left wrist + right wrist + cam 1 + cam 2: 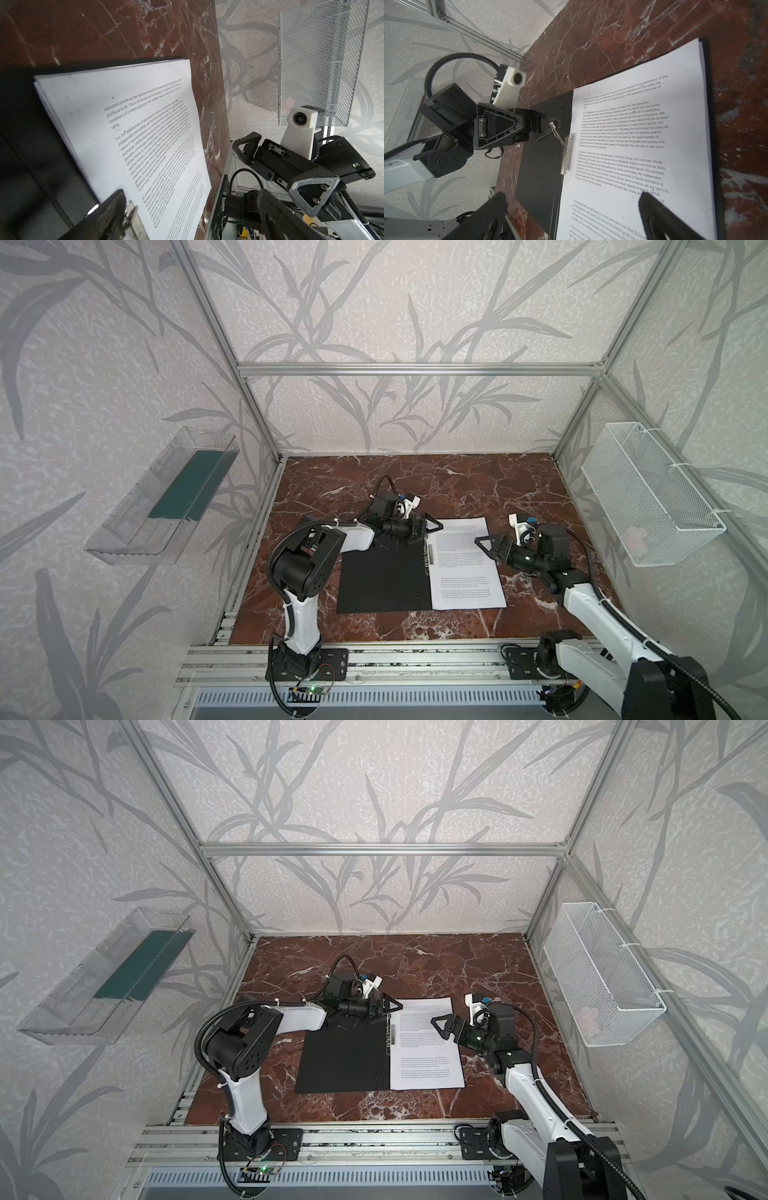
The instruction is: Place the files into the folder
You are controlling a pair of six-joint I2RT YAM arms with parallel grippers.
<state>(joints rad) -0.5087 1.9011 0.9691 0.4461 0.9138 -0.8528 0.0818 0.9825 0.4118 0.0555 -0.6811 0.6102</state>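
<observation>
Pale grey textured wallpaper point(374, 302), printed with darker grey leaf sprays, covers all three walls. A silver aluminium profile frame point(415, 369) runs up the corners and across the back. The red-brown marble-look desk point(457, 481) is veined in white and evenly lit, with only soft shadows. A clear plastic tray point(124, 531) hangs on the left wall with a dark green panel point(187, 485) inside it. A white wire-mesh basket point(623, 472) hangs on the right wall. Slotted aluminium rails point(415, 664) edge the desk's near side.
</observation>
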